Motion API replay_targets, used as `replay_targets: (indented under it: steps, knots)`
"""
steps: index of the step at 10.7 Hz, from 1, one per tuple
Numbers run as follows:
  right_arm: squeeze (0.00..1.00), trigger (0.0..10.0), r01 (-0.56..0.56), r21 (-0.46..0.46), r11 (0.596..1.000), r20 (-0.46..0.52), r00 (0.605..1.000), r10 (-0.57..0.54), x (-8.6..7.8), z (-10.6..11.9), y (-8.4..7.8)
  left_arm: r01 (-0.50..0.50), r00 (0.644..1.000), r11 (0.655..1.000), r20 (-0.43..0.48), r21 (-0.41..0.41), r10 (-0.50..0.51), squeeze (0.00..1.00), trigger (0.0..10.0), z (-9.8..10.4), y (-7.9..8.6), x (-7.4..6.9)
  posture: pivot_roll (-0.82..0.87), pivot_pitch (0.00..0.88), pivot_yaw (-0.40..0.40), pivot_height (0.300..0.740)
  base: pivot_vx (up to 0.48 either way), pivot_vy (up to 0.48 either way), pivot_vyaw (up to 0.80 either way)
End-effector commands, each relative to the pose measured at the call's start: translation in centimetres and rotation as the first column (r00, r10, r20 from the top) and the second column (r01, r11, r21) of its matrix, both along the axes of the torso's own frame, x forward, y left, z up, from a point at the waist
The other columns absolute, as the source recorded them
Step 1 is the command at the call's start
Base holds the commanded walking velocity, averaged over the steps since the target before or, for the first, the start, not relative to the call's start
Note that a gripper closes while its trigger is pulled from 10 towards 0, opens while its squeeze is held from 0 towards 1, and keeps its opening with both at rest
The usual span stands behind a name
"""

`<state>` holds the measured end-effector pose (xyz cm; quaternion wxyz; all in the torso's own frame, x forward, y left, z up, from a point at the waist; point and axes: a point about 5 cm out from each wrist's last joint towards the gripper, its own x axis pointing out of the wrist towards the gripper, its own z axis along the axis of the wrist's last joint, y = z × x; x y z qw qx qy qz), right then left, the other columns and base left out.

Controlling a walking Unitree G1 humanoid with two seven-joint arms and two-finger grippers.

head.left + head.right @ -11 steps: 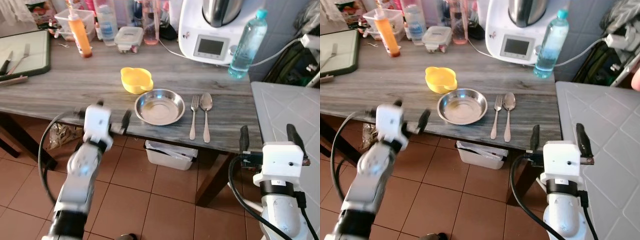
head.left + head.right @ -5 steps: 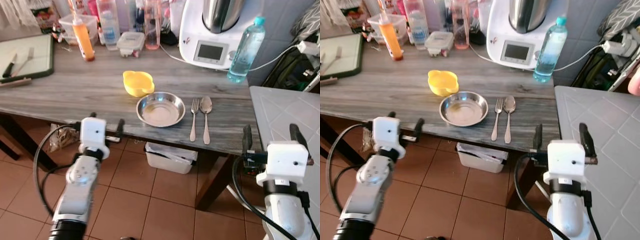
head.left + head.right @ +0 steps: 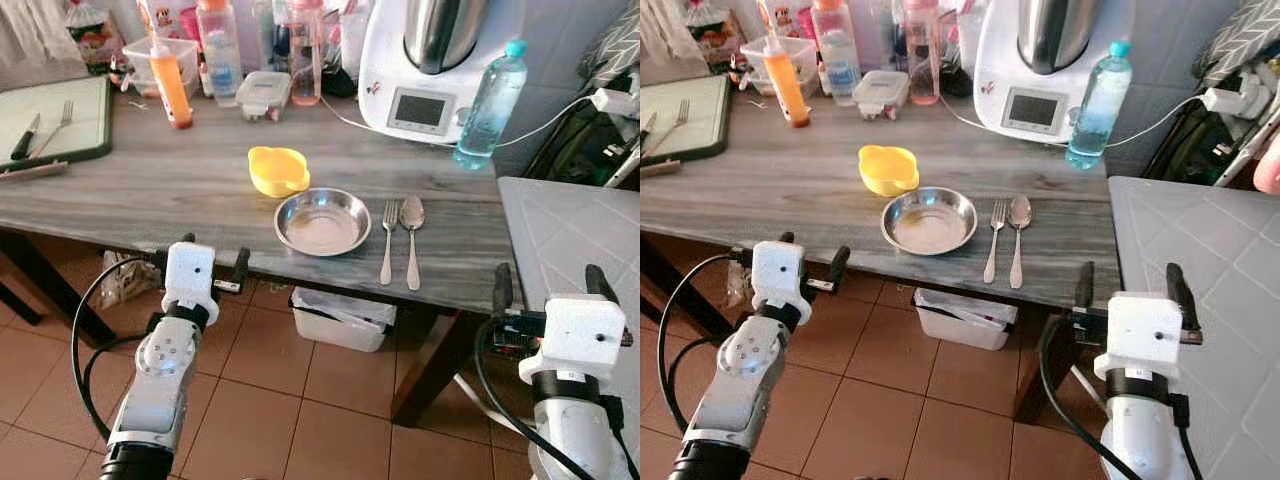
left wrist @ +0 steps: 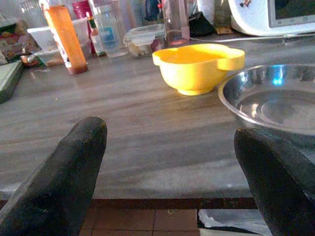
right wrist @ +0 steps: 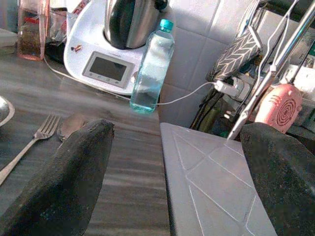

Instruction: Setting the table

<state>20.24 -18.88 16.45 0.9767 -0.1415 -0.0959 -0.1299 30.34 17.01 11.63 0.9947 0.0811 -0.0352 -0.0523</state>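
A steel plate lies near the front edge of the grey wooden table. A yellow bowl sits just behind it on its left. To the plate's right, a fork and a spoon lie side by side. My left gripper is open and holds nothing; it hangs just before and slightly above the table's front edge, left of the plate. In the left wrist view the bowl and plate lie ahead. My right gripper is open and holds nothing, beyond the table's right front corner.
A pale cutting board with a fork and knife lies at the far left. Bottles, boxes and a white kitchen machine line the back, with a water bottle beside it. A white bin sits under the table. A grey tabletop is on the right.
My left arm, blurred and raised near the table edge a second ago, has dropped slightly and steadied. The camera has shifted a little. Plate, bowl, fork and spoon have not moved.
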Motion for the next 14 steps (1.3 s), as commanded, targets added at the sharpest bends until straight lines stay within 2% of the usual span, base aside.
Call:
replay_targets:
  steps: [1, 2, 5, 11, 14]
  knots:
    - [0.20, 10.0, 0.011, 0.009, 1.000, 0.001, 1.000, -0.011, 0.1, -0.1, -0.3, 0.010, 1.000, 1.000, 0.000, -0.013, -0.010, 0.00, 10.0, 0.3, -0.2, 0.3, 0.07, 0.049, 0.019, 0.740, 0.000, 0.000, 0.00]
    - [0.20, 10.0, 0.016, 0.012, 1.000, -0.001, 1.000, -0.016, 0.1, -0.1, -0.4, 0.014, 1.000, 1.000, 0.003, -0.013, -0.014, 0.00, 10.0, 0.4, -0.4, 0.5, 0.07, 0.049, 0.019, 0.740, 0.000, 0.000, 0.00]
    - [0.19, 10.0, 0.013, 0.007, 1.000, -0.013, 1.000, -0.013, 0.2, -0.1, -0.5, 0.030, 1.000, 1.000, 0.005, -0.006, -0.030, 0.00, 10.0, 0.4, -0.8, 0.4, 0.06, 0.064, 0.016, 0.740, 0.000, 0.000, -0.71]
    - [0.20, 10.0, -0.005, -0.004, 1.000, -0.001, 1.000, 0.005, 0.3, 0.2, -0.4, 0.027, 1.000, 0.999, 0.004, 0.017, -0.027, 0.00, 10.0, 0.5, -0.7, 0.3, 0.06, 0.077, 0.012, 0.740, 0.000, 0.000, 0.00]
    - [0.20, 10.0, -0.012, -0.005, 1.000, 0.006, 1.000, 0.012, 0.6, 0.3, -0.4, 0.028, 0.999, 1.000, 0.029, -0.001, -0.028, 0.00, 10.0, 1.6, -1.1, 0.8, 0.07, 0.080, 0.017, 0.740, 0.000, 0.000, 0.00]
